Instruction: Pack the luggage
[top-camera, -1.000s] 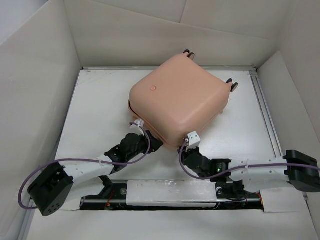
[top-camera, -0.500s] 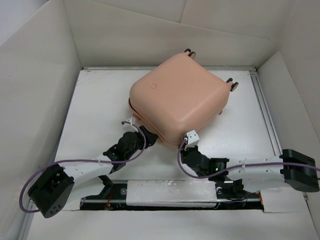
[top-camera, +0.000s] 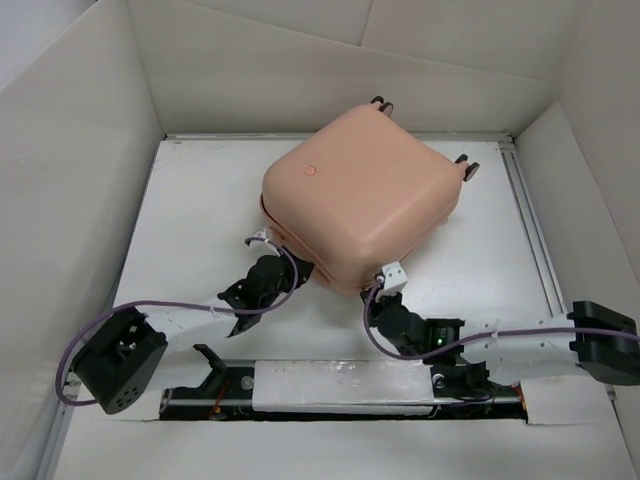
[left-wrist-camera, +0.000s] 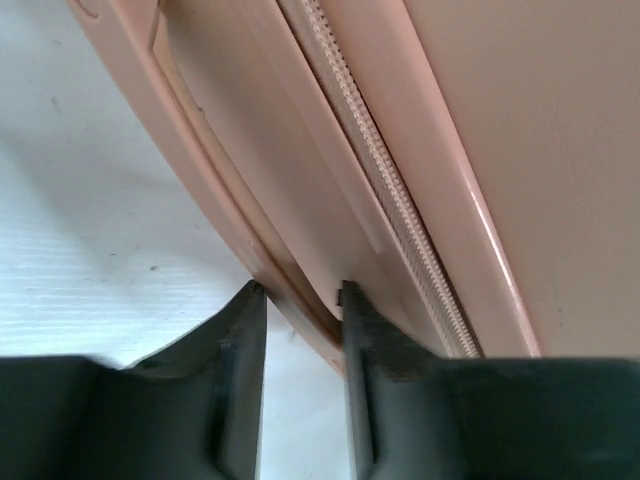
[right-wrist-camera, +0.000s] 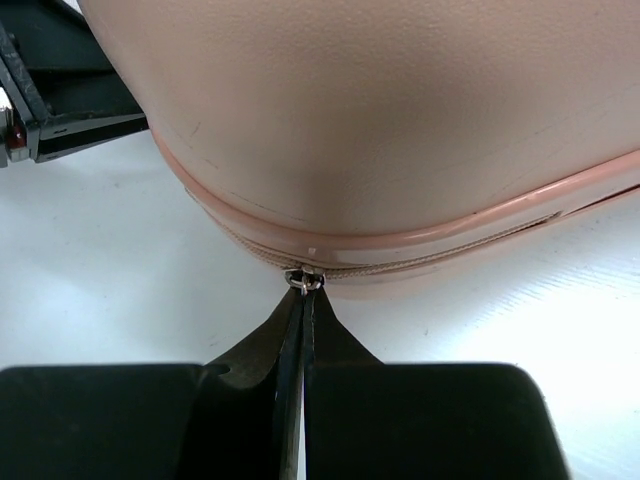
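- the luggage (top-camera: 360, 205) lies shut and flat on the table (top-camera: 195, 210), towards the far side, with its caster wheels (top-camera: 380, 103) at the far edge.
- the left pincer (left-wrist-camera: 300, 300) is at the near-left side, its fingers (left-wrist-camera: 245, 340) a little apart with the luggage's side handle between the tips; i cannot tell whether they squeeze it.
- the right pincer (right-wrist-camera: 303, 300) is at the near corner, its fingers pressed together on the zipper pull (right-wrist-camera: 303, 280).

bright, even overhead light, soft shadows; wrist views slightly blurred.
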